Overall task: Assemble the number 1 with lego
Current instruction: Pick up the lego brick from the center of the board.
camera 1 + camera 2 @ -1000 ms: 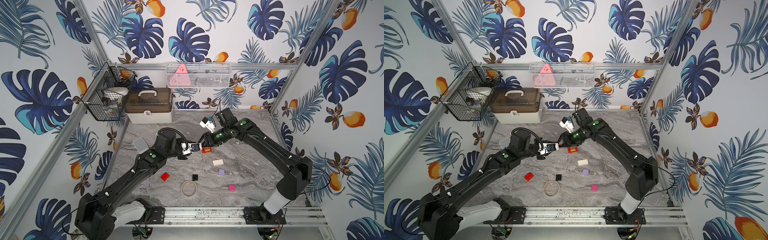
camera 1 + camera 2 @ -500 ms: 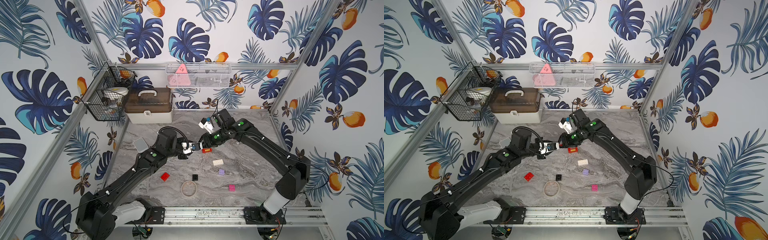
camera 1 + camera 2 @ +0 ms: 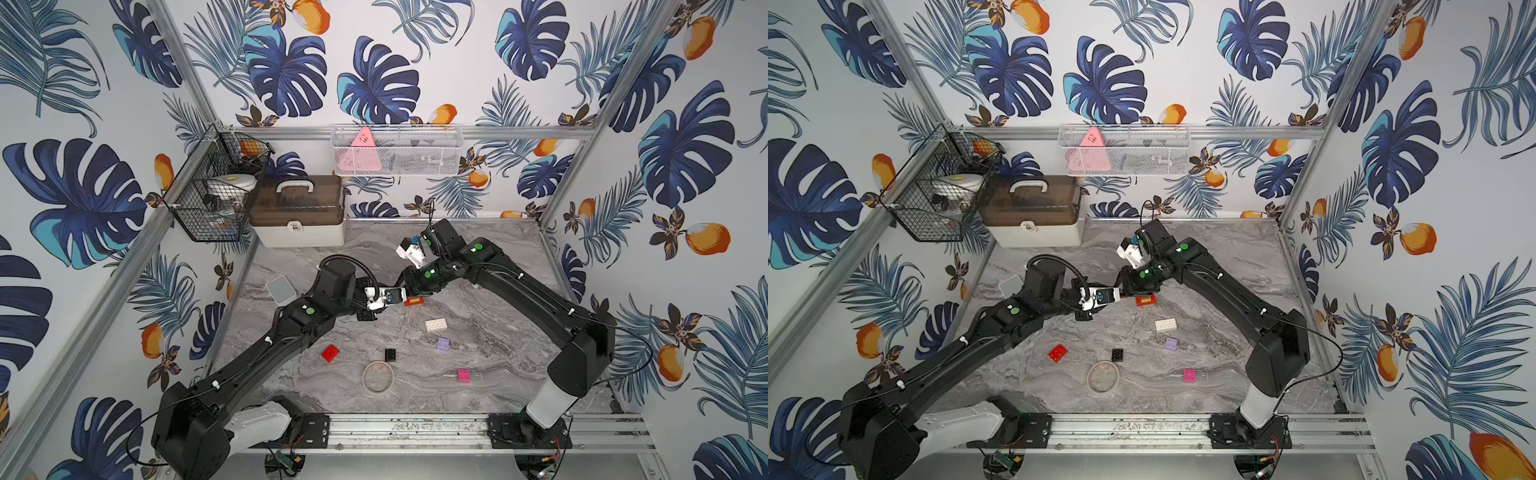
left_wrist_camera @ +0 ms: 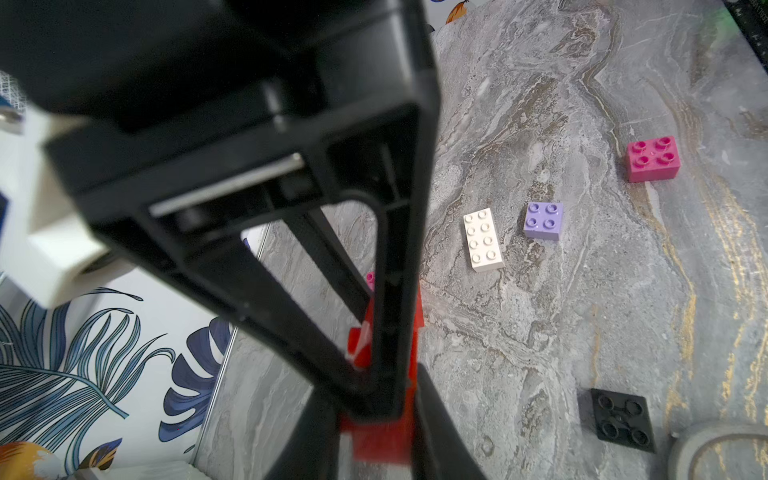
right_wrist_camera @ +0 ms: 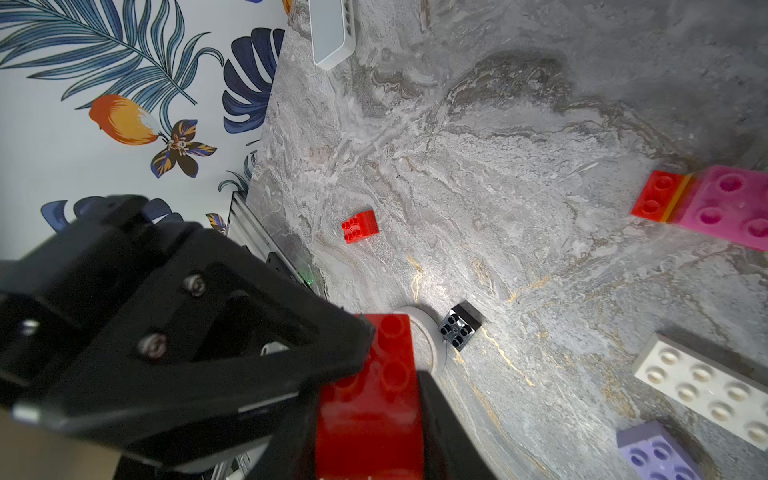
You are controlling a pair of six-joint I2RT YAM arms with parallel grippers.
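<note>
Right wrist view: my right gripper (image 5: 370, 395) is clamped on a red brick (image 5: 370, 419), jaws drawn in against its sides. A finger of the left gripper (image 4: 374, 432) overlaps the same brick's far corner. From the left wrist, red plastic also sits between that gripper's part-closed jaws. I read both tools as holding the one brick, seemingly off the table (image 5: 498, 187), just beside the started stack (image 5: 706, 203) of red, orange and pink.

I judge this a hand-over midway through building the numeral. The left would need to let go before the right can carry the brick over the stack, square its underside to the studs and press down.

Near the stack lie a white brick (image 5: 706, 386) and a lilac brick (image 5: 656, 455). Farther from it are a black brick (image 5: 459, 328), a small red brick (image 5: 359, 226) and a pink brick (image 4: 653, 160), all loose.

Hard to make out: where the jaws meet the brick is hidden behind black gripper frames. The stack is cut by the frame edge here and mostly masked by the right gripper in the left wrist view. In both top views the arms cover the held brick. How many layers the stack has, I cannot tell.
</note>
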